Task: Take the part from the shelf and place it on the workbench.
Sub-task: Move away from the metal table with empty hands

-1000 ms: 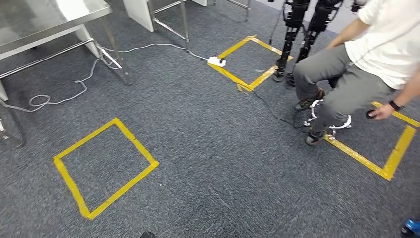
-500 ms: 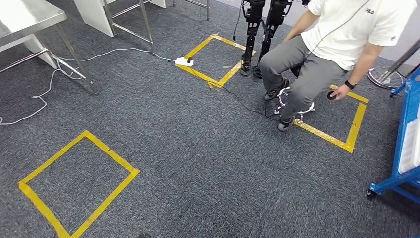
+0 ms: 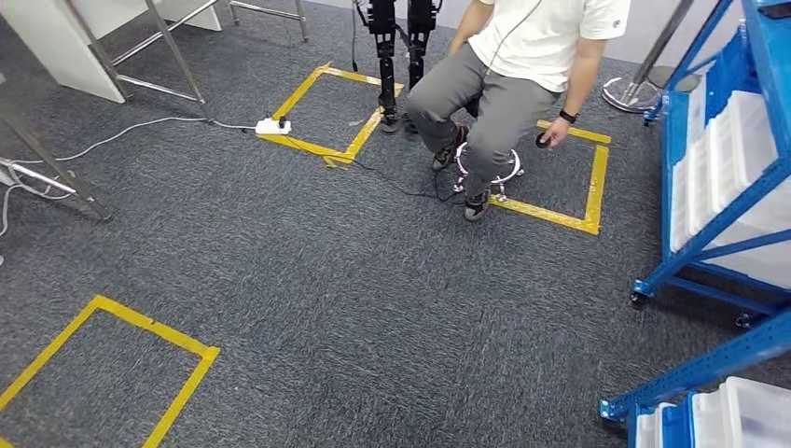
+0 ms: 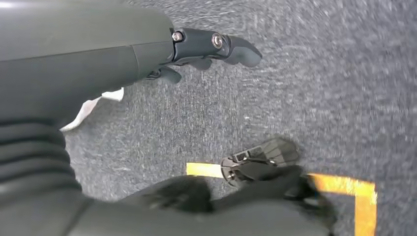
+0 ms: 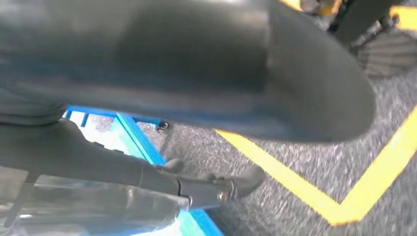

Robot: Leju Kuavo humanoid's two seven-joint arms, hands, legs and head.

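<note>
the head view looks down on grey carpet (image 3: 373,280) with yellow tape squares (image 3: 103,364), a seated person (image 3: 522,65) and a blue shelf (image 3: 718,187) on the right carrying pale translucent bins (image 3: 737,159). the part itself cannot be picked out; it may lie in one of those bins, but they are too cloudy to tell.

the left wrist view shows the left hand (image 4: 196,49) hanging over the carpet, fingers loosely extended and holding nothing. the right wrist view shows the right hand (image 5: 211,184) beside a blue shelf rail (image 5: 142,142) and yellow tape (image 5: 295,187), its fingers stretched out and empty as far as the blur allows.

since half a second ago the whole head view has swung right: the shelf fills much more of the right side, and the steel table has slid mostly off the left edge.
</note>
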